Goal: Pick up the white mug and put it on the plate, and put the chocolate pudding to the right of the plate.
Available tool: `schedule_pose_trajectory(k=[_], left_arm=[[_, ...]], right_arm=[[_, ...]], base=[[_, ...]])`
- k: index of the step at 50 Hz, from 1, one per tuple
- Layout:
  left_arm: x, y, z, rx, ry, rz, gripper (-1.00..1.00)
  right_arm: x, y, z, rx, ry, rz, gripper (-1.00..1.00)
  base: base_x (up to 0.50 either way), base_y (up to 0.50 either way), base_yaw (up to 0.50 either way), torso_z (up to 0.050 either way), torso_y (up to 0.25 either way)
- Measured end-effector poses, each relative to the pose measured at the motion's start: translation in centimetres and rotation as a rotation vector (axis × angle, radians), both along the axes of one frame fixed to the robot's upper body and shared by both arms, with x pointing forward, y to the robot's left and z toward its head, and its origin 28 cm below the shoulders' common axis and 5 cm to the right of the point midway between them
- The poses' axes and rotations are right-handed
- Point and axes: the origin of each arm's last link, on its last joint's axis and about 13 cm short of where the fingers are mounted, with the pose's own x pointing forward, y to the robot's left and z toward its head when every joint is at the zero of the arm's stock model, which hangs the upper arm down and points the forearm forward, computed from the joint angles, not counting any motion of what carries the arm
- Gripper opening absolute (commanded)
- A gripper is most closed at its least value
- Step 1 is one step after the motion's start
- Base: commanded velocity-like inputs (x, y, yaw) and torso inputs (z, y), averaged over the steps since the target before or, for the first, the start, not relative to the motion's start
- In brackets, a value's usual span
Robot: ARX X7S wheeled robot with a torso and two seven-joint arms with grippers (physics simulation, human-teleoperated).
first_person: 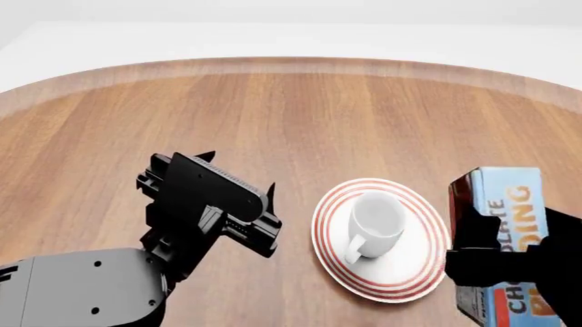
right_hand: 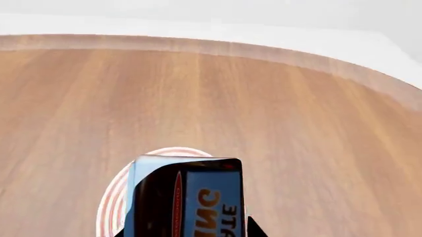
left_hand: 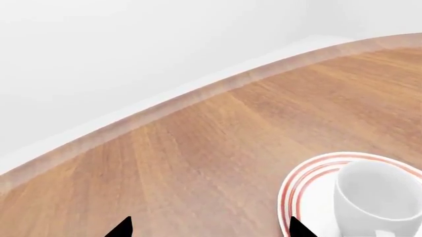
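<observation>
We see the white mug [first_person: 377,221] standing upright on the plate [first_person: 400,276], its handle toward us, on the wooden worktop [first_person: 300,116]. Our left gripper [first_person: 238,204] hangs over the bare worktop just left of the plate; in its wrist view the two fingertips [left_hand: 122,228] stand wide apart with nothing between them. Our right gripper [first_person: 509,269] is at the plate's right edge, its jaws closed on the chocolate pudding [first_person: 509,204], which is tilted; we cannot tell whether the carton touches the worktop.
</observation>
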Motion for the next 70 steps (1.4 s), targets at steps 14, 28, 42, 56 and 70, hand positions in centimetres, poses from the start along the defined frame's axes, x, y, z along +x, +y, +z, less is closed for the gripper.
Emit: schedule_pose_trajectory(k=[14,28,42,56,70], left_arm=[[0.1,-0.1,-0.1,-0.001,0.000,-0.002,1.00],[0.2,-0.3,-0.1,0.000,0.002,-0.009,1.00],[0.4,-0.4,-0.1,0.001,0.005,-0.011,1.00],[0.5,-0.4,0.0,0.004,0.003,-0.013,1.00],[0.5,-0.4,0.0,0.009,0.003,-0.011,1.00]], right_arm=[[1.5,-2.7,3.7,-0.181,-0.265,-0.152,-1.00],[7.3,-5.7,6.1,-0.343,-0.471,-0.137,-1.00],[14.8,-8.2,7.6,-0.374,-0.317,-0.020,-1.00],[18.7,-10.5,8.2,-0.306,-0.086,0.033,-1.00],[19.8,-13.7,7.4,-0.245,0.094,-0.069,-1.00]], base=[[0.00,0.00,0.00,0.000,0.000],[0.00,0.00,0.00,0.000,0.001],[0.00,0.00,0.00,0.000,0.000],[0.00,0.00,0.00,0.000,0.000],[0.00,0.00,0.00,0.000,0.000]])
